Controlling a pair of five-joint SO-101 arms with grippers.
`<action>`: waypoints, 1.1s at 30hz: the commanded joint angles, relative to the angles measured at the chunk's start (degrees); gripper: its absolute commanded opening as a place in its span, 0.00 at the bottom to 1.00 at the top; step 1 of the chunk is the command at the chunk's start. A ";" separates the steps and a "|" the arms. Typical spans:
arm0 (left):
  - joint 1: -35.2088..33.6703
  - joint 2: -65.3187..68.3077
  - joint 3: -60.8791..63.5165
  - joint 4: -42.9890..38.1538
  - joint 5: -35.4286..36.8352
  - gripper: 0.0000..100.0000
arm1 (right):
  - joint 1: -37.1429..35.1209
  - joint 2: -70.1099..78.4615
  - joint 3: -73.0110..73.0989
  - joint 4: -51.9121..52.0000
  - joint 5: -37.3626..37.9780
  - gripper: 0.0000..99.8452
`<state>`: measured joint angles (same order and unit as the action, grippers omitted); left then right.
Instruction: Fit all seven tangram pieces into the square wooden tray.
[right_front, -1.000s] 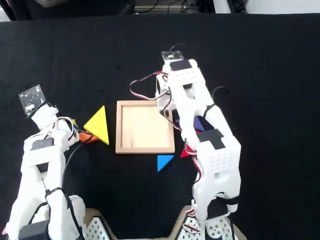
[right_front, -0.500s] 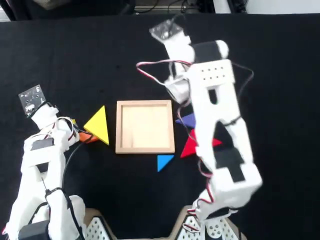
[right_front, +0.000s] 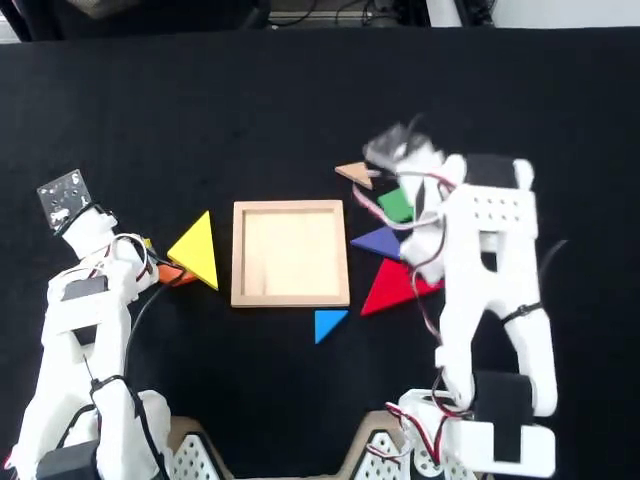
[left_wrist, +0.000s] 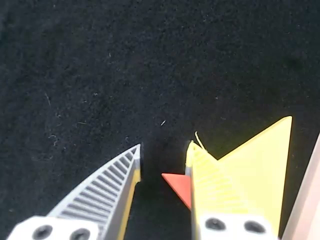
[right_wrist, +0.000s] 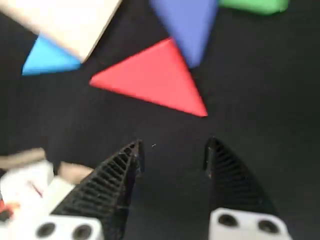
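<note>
Now the right arm (right_front: 487, 262) has swung off the wooden tray (right_front: 238, 255) at the frame's centre toward the right side. The red triangle (right_front: 395, 285), violet piece (right_front: 380, 241), green piece (right_front: 396, 205) and tan triangle (right_front: 354, 173), right of the tray, show in large part. The right claw (right_wrist: 172, 147) hangs spread over the cloth near the red triangle. The left claw (left_wrist: 164, 147), partly shut, has not moved beside the yellow triangle (right_front: 197, 250).

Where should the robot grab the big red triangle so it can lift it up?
Probably a pointed corner on its long edge, coming straight down. The red triangle lies flat, so only its thin edges can be pinched, and its middle looks too wide. That long edge faces the open right gripper, while the far tip meets the dark blue triangle.
</note>
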<state>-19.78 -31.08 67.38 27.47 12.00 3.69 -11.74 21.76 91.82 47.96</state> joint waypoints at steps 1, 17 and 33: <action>0.31 -0.18 -0.57 -1.41 0.09 0.16 | 2.46 -2.59 6.64 -1.58 13.10 0.20; 0.40 -0.18 -0.75 -1.41 0.09 0.16 | 4.22 -2.95 23.60 -32.00 23.74 0.20; 0.40 -0.18 -0.92 -1.41 0.09 0.16 | -15.56 -17.10 29.23 -19.43 32.09 0.01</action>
<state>-19.78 -31.08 67.38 26.95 12.00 -10.37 -26.07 48.48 72.31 75.47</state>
